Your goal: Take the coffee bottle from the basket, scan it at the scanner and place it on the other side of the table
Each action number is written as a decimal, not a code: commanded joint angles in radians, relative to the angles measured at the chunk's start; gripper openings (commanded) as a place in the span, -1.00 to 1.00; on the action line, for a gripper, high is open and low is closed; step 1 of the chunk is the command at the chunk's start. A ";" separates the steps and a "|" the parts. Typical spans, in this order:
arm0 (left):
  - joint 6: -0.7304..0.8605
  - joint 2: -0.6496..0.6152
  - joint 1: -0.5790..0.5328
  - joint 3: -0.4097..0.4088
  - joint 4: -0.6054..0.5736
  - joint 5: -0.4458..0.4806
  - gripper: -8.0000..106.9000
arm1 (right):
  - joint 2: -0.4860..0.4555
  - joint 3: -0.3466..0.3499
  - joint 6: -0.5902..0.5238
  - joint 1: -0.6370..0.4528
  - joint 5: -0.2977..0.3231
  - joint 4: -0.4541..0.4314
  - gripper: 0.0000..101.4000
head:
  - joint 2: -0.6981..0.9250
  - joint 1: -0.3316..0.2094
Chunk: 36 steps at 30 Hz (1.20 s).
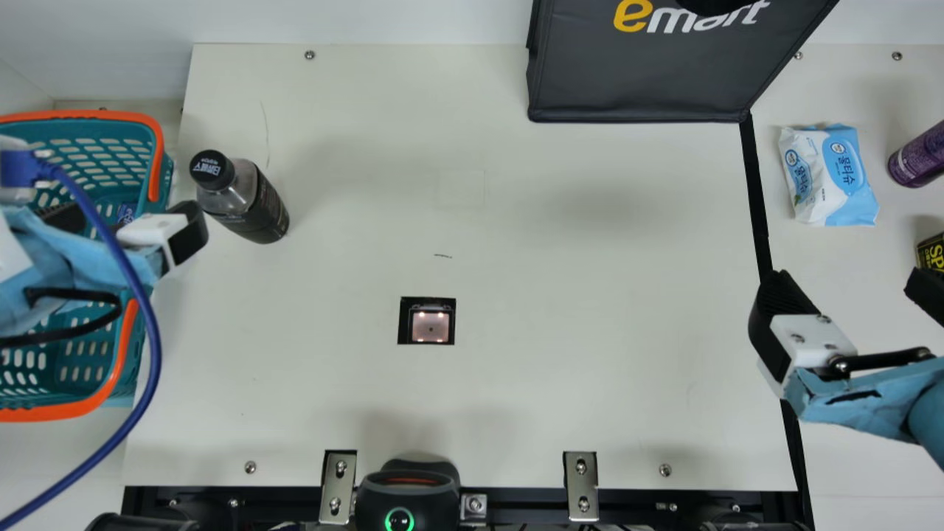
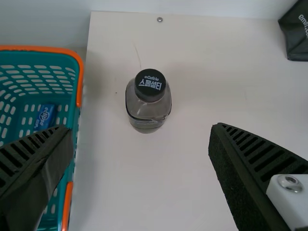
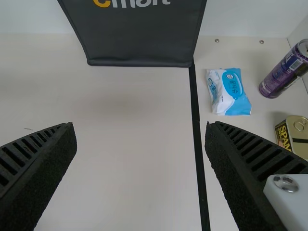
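Coffee bottle (image 1: pixel 254 206) is out of the basket (image 1: pixel 81 115), standing upright on the table (image 1: pixel 560 295) beside it. Your left gripper (image 2: pixel 142 132) is spread wide with nothing held, its ribbed fingers (image 2: pixel 240 163) well apart and the bottle ahead of the gap in the left wrist view. Your right gripper (image 3: pixel 140 129) is also wide and holding nothing, over at your right.

The step in hand looks like a fresh left-hand grip, ready for scanning. Centre the gap on the bottle before you go low; in the main view the nearer fingertip sits close to its side, so a sideways sweep could tip it. Descend with equal room either side, then close on the straight body, below the black cap (image 1: pixel 212 169) and the sloping shoulder, where the pads might slip. Squeeze just enough to hold, since the walls may give. Lift straight up, then carry it to the lit window (image 1: pixel 430 327), probably the scanner, and keep the barcode unblocked by your fingers. Turn it slowly if the first pass fails to read.
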 commanded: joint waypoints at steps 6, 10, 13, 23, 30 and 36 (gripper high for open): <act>-0.034 0.089 -0.026 -0.012 0.027 -0.035 0.71 | 0.000 0.000 0.000 0.000 0.000 0.000 0.87 | 0.002 -0.029; -0.046 0.135 -0.037 -0.016 0.043 -0.059 0.71 | 0.000 0.000 0.000 0.000 0.000 0.000 0.87 | 0.002 -0.029; -0.052 0.168 -0.043 -0.016 0.052 -0.079 0.71 | 0.000 0.000 0.000 0.000 0.000 0.000 0.87 | 0.002 -0.029; -0.055 0.252 -0.050 0.010 0.070 -0.168 0.71 | 0.000 0.000 0.000 0.000 0.000 0.000 0.87 | 0.002 -0.029; -0.050 0.296 -0.038 0.045 0.059 -0.252 0.71 | 0.000 0.000 0.000 0.000 -0.002 0.000 0.87 | 0.002 -0.029; -0.039 0.327 -0.028 0.075 0.049 -0.330 0.71 | 0.000 0.000 0.000 0.000 -0.002 0.000 0.87 | 0.002 -0.029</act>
